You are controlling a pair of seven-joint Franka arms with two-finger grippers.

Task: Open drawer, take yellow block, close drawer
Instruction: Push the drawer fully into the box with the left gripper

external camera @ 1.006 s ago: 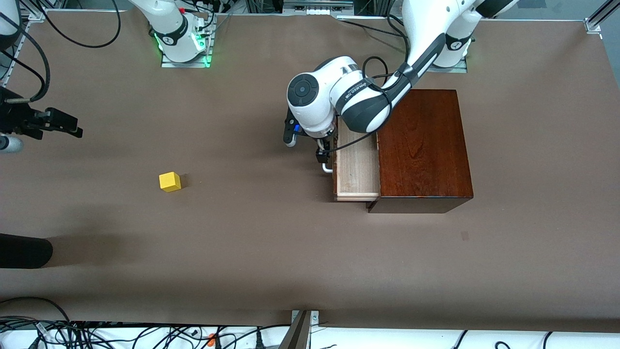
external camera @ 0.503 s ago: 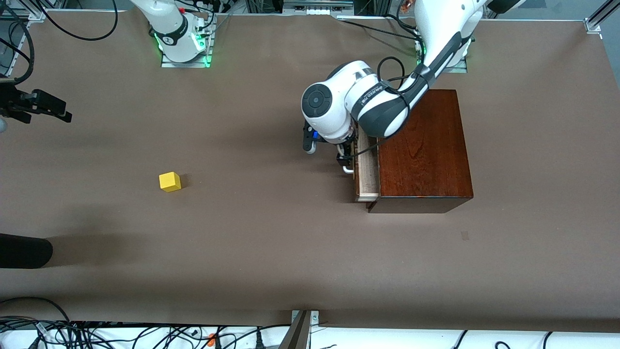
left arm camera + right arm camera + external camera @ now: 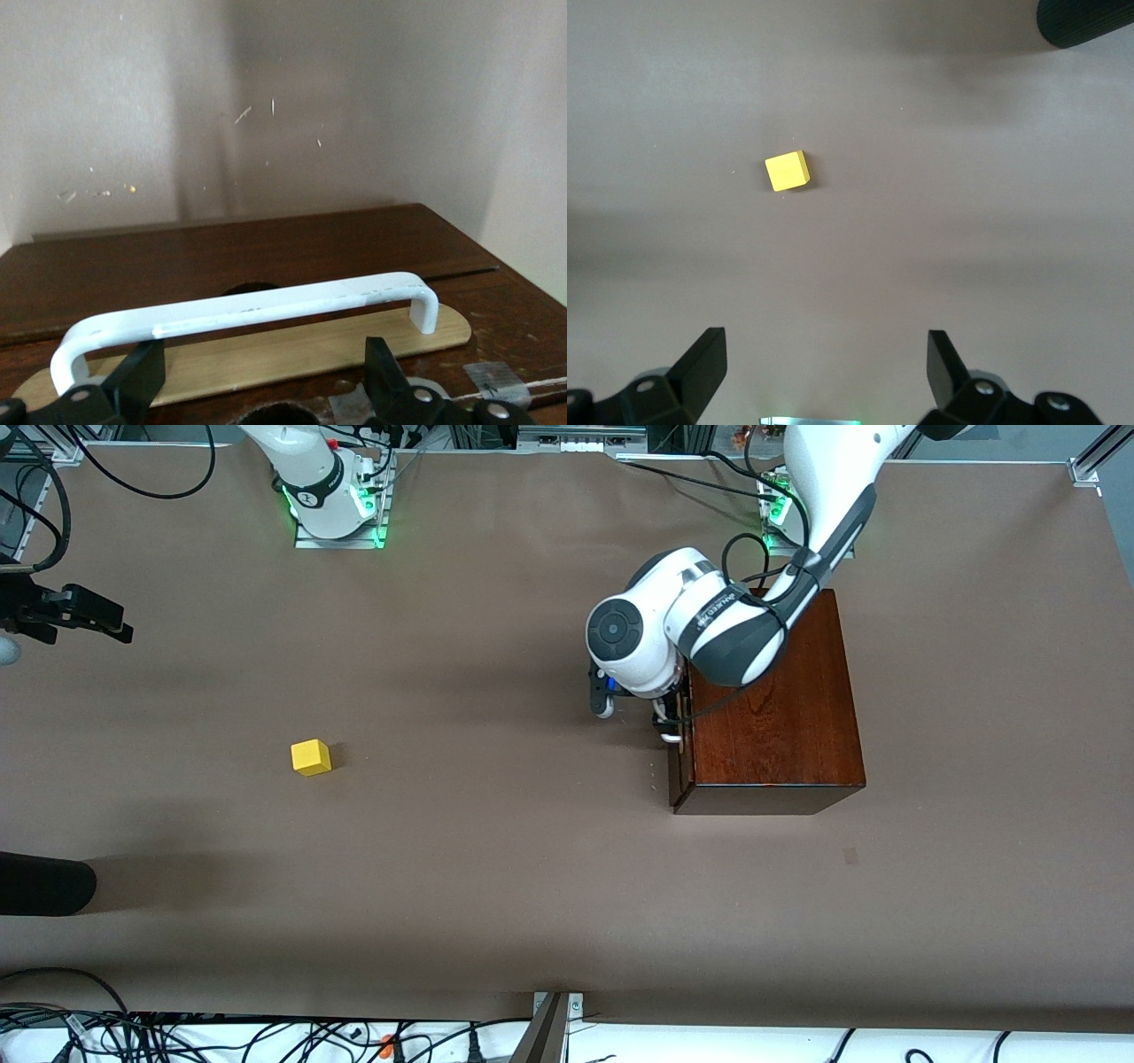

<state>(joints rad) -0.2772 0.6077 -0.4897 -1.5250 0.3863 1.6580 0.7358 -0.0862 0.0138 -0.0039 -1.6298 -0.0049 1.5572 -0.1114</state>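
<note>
The drawer (image 3: 677,772) is pushed flush into the dark wooden box (image 3: 771,700). My left gripper (image 3: 667,724) is at the drawer front, open, its black fingers (image 3: 142,382) spread wide along the white bar handle (image 3: 248,310) and not closed on it. Dark wood fills the lower part of the left wrist view. The yellow block (image 3: 311,757) sits on the bare table toward the right arm's end, well apart from the box. My right gripper (image 3: 117,623) hangs open and empty in the air at that end, with the yellow block (image 3: 787,171) below it.
A dark rounded cylinder (image 3: 44,884) lies at the table edge at the right arm's end, nearer the front camera than the block; it also shows in the right wrist view (image 3: 1090,22). Cables (image 3: 177,1036) run along the front edge. Brown tabletop (image 3: 496,850) surrounds the box.
My left gripper has moved toward the box and the drawer has slid from well open to fully shut. My right gripper has drifted a little toward the robots' bases.
</note>
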